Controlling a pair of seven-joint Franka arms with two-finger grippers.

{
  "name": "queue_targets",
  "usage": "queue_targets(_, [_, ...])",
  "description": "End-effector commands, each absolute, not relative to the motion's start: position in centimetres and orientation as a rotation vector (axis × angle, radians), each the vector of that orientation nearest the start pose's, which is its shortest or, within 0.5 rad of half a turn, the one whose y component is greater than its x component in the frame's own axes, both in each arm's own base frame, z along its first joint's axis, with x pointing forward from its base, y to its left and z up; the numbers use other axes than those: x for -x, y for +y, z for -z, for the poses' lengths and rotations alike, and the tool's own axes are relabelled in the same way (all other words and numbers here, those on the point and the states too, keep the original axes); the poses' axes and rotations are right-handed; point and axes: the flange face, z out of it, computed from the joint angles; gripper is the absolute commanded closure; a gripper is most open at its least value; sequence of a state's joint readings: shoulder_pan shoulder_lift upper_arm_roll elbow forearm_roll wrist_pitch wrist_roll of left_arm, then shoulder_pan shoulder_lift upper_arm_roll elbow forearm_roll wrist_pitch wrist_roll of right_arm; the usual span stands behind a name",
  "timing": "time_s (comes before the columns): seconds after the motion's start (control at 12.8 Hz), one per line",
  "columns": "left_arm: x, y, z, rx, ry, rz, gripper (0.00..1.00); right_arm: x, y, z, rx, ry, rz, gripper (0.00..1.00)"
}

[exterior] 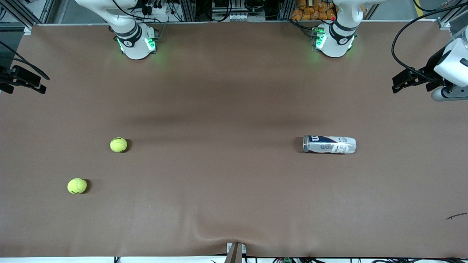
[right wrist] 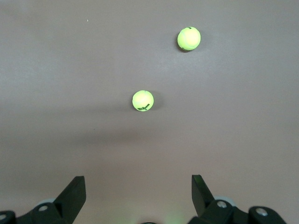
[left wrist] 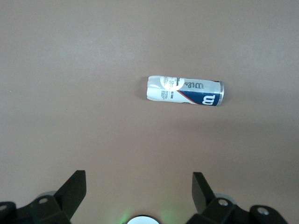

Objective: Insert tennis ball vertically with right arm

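The can [exterior: 329, 144] lies on its side on the brown table [exterior: 226, 190] toward my left arm's end, its white, blue and red label reading "Wilson" with a large W near its open mouth; I cannot see anything inside it. Two yellow-green tennis balls rest toward my right arm's end, one [exterior: 118, 145] with dark Wilson lettering, the other [exterior: 77, 186] nearer the front camera. My left gripper [left wrist: 139, 186] hangs spread and empty above the can's area, my right gripper [right wrist: 138, 186] likewise spread and empty above the balls.

2 yellow-green balls [exterior: 118, 145]; white-blue can [exterior: 329, 144].
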State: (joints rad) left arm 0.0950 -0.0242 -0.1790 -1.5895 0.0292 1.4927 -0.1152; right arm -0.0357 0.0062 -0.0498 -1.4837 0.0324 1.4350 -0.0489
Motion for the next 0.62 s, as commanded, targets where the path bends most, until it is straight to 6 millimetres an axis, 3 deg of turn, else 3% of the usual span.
queue_targets(0.0, [-53.9, -4.6, -62.7, 3.111, -0.023, -0.097, 0.00, -53.9, -4.6, -65.5, 3.096, 0.080, -0.072, 0.00])
queue_targets(0.55, [-53.9, -4.3, -62.4, 3.110, -0.028, -0.114, 0.00, -55.5, -4.9, -64.3, 3.098, 0.088, -0.026, 0.00])
